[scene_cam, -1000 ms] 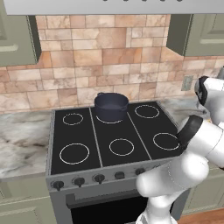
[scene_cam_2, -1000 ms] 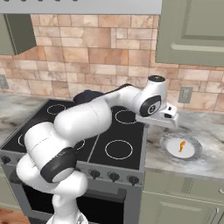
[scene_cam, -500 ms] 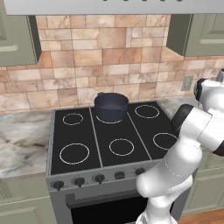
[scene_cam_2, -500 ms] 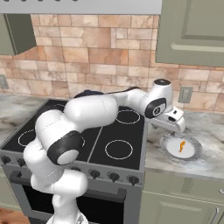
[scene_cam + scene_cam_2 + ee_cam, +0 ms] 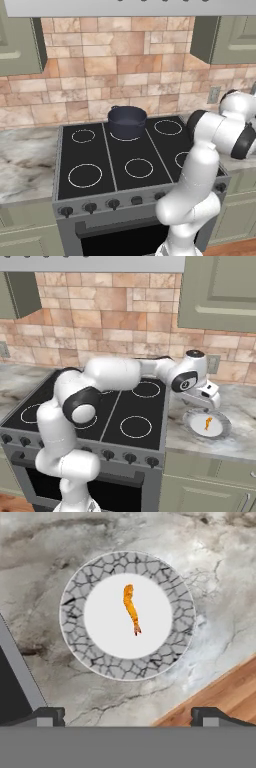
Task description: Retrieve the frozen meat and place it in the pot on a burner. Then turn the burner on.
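Observation:
The frozen meat [image 5: 131, 608] is a thin orange strip lying in the middle of a white plate [image 5: 75, 632] with a grey crackle rim, on the marble counter right of the stove. My gripper [image 5: 127, 714] hovers above the plate, open, with nothing between its fingers. From the right base view the gripper [image 5: 202, 401] hangs just over the plate [image 5: 192, 418] and the meat [image 5: 208, 422]. The dark pot [image 5: 127, 121] stands on the back middle burner [image 5: 117, 137] of the black cooktop.
Several other white ring burners mark the cooktop [image 5: 85, 175], and a row of knobs [image 5: 90, 206] runs along the stove front. Marble counter [image 5: 60, 542] surrounds the plate; the counter edge and wooden floor [image 5: 225, 687] lie near it. Wall cabinets hang above.
The arm has swung further right and lowered, bringing the open gripper from beside the stove's edge to above the plate. Pot and meat have not moved.

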Robot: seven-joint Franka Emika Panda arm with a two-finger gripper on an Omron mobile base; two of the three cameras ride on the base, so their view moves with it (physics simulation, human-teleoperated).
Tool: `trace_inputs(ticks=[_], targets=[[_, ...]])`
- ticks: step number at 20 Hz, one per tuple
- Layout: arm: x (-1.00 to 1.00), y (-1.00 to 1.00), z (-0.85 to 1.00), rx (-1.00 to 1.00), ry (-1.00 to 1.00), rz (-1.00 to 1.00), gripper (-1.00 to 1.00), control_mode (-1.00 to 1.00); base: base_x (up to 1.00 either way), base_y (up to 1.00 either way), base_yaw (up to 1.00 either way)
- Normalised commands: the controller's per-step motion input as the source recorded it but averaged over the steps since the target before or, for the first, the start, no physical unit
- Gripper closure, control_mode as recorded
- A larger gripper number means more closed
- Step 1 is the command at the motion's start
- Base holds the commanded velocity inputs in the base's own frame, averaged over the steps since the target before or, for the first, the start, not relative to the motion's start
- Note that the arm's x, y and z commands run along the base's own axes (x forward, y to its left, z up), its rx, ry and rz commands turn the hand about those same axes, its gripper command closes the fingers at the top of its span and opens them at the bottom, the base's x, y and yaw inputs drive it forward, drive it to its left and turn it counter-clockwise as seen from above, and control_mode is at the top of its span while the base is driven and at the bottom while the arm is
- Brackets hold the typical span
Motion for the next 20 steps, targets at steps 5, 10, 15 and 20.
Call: trace_inputs(ticks=[5, 10, 15, 20], targets=[[0.21, -0.29, -0.11, 0.0, 0.05, 0.01, -1.0, -1.0, 0.0, 0.0, 0.0], [0.1, -0.2, -0.21, 0.0, 0.03, 0.0, -1.0, -1.0, 0.0, 0.0, 0.0], [0.09, -0.09, -0.28, 0.0, 0.05, 0.0, -1.0, -1.0, 0.0, 0.0, 0.0], [0.09, -0.12, -0.15, 0.0, 0.05, 0.0, -1.0, -1.0, 0.0, 0.0, 0.0]])
